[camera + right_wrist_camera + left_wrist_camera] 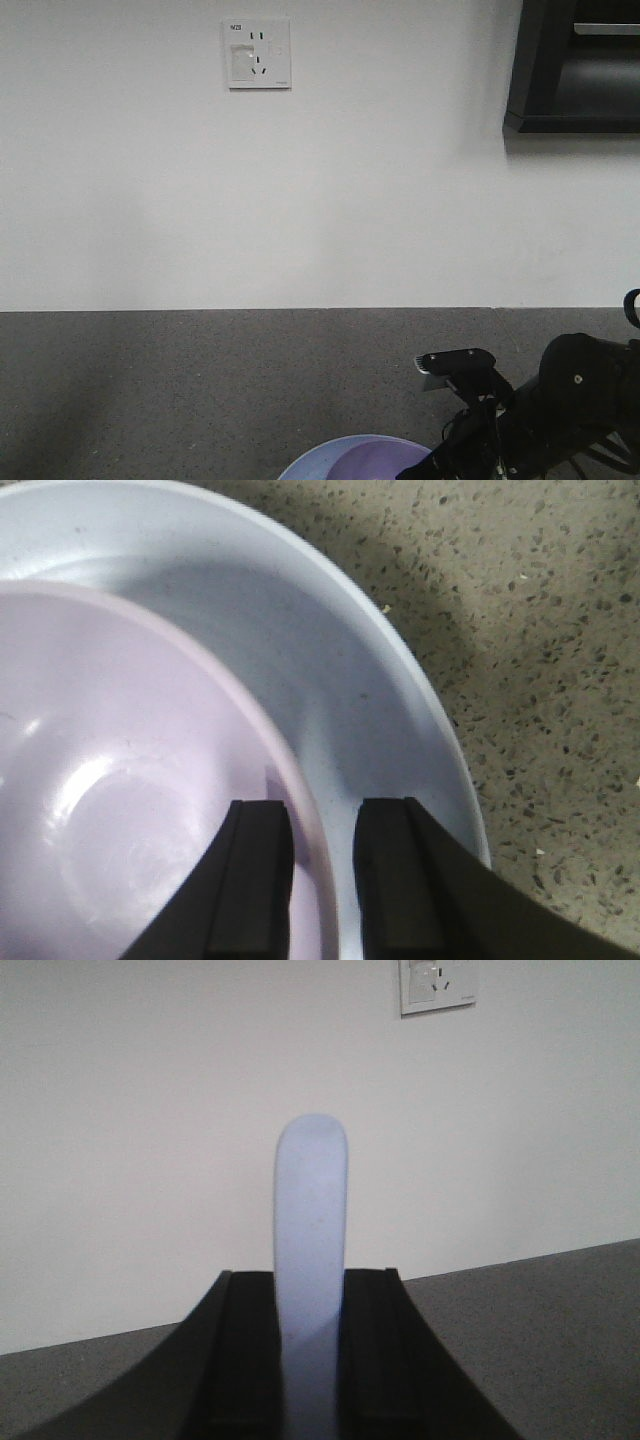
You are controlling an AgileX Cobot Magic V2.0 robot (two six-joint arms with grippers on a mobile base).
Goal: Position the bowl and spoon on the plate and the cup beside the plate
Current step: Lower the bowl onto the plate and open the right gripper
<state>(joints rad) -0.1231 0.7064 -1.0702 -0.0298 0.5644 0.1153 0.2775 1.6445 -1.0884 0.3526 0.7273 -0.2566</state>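
The left gripper (312, 1295) was clenched on the spoon (312, 1200), which stood upright between its fingers against the white wall (150, 1110). The right gripper (325, 825) was parted astride the rim of the bowl (120, 780), one finger inside the bowl and the other over the plate (330, 650). The bowl sat in the plate on the speckled table (560, 680).
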